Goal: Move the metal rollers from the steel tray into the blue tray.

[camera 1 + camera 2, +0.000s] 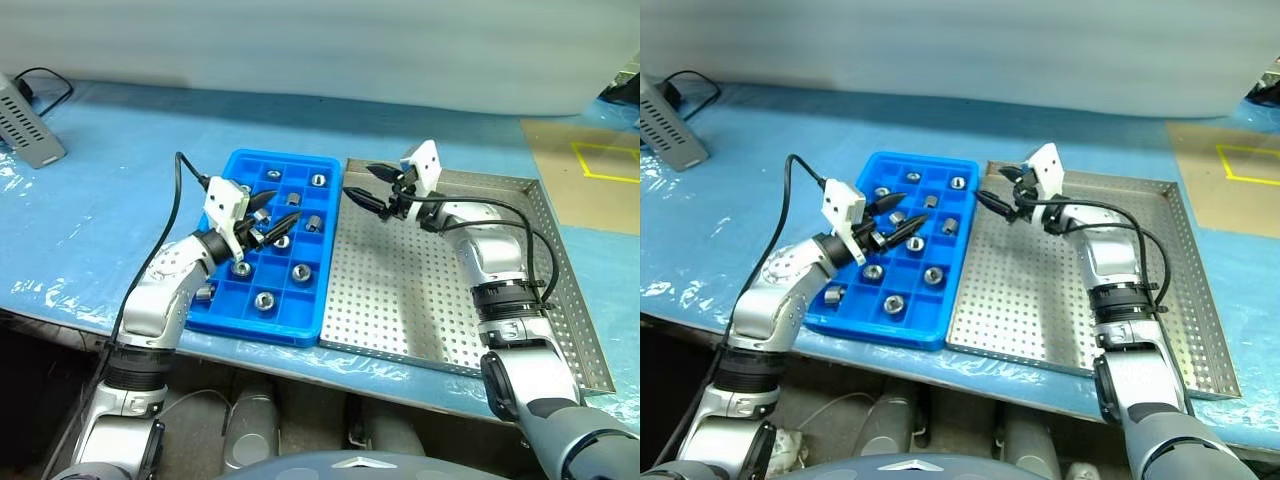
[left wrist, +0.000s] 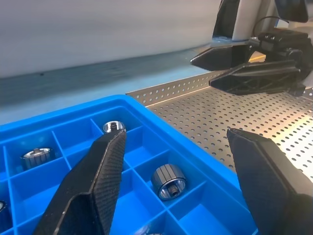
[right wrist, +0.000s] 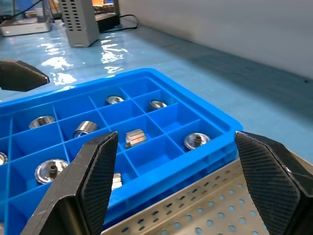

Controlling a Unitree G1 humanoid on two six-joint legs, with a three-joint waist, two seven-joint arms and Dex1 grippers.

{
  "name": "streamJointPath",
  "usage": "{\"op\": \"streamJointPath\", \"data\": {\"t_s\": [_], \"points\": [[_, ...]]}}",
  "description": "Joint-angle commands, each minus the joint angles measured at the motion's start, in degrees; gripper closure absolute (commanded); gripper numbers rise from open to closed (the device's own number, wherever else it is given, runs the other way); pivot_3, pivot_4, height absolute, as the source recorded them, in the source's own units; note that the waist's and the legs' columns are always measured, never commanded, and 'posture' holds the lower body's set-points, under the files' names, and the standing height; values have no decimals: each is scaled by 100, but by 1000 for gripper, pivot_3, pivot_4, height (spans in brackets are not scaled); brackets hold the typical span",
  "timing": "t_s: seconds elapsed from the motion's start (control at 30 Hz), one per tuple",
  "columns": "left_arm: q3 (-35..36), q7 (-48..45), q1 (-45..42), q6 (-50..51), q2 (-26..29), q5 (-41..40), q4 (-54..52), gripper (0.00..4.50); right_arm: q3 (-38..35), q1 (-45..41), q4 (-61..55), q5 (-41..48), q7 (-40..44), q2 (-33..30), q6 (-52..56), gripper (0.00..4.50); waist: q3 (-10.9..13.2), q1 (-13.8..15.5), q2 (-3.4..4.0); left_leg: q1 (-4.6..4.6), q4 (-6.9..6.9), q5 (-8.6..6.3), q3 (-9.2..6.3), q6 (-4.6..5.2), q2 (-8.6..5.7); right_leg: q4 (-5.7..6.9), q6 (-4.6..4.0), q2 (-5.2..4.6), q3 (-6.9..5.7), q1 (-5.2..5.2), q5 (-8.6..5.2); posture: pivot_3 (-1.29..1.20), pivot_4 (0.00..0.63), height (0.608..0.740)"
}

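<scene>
Both pincers are hovering spread and empty, the left pincer (image 1: 268, 222) over the bright blue compartmented plastic tray (image 1: 232, 318) holding small silver metal rollers (image 1: 265, 299), the right pincer (image 1: 372, 190) at its 3 o'clock rim over the perforated square steel tray (image 1: 400, 300).

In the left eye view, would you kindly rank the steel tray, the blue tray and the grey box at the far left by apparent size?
1. Steel tray, largest.
2. Blue tray.
3. Grey box, smallest, though cut off by the frame edge and farther away.
</scene>
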Motion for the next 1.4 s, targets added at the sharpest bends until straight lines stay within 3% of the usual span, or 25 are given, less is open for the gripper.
{"op": "streamJointPath", "data": {"t_s": [0.03,0.6,0.7,0.77,1.4], "points": [[-10,-104,-197,-219,-37,25,68,1016,-148,19,-350,63,-91,-141,-111,578,0,-3,0,-1,0,0,0,0,0,0,0,0,0,0,0,-16,150,740],[-245,-525,-580,-516,-285,201,910,1016,-293,813,-968,144,-387,-499,10,578,0,-205,0,0,7,-4,3,7,0,0,0,0,2,4,0,-121,150,740],[-248,-551,-612,-591,-308,278,1084,413,-329,903,-1073,157,-459,-539,109,10,0,-290,0,0,6,-4,3,9,0,-1,0,0,2,3,0,-141,150,740],[-242,-552,-649,-671,-311,344,1195,39,-321,961,-1130,99,-556,-544,85,0,0,-307,0,0,6,-5,3,9,0,-2,0,0,2,4,0,-146,150,740],[-291,-728,-715,-768,-322,441,1262,39,-319,1167,-1142,-272,-950,-821,-268,0,0,-321,0,0,7,-7,6,12,0,-6,0,0,4,4,0,-163,150,740]]}}
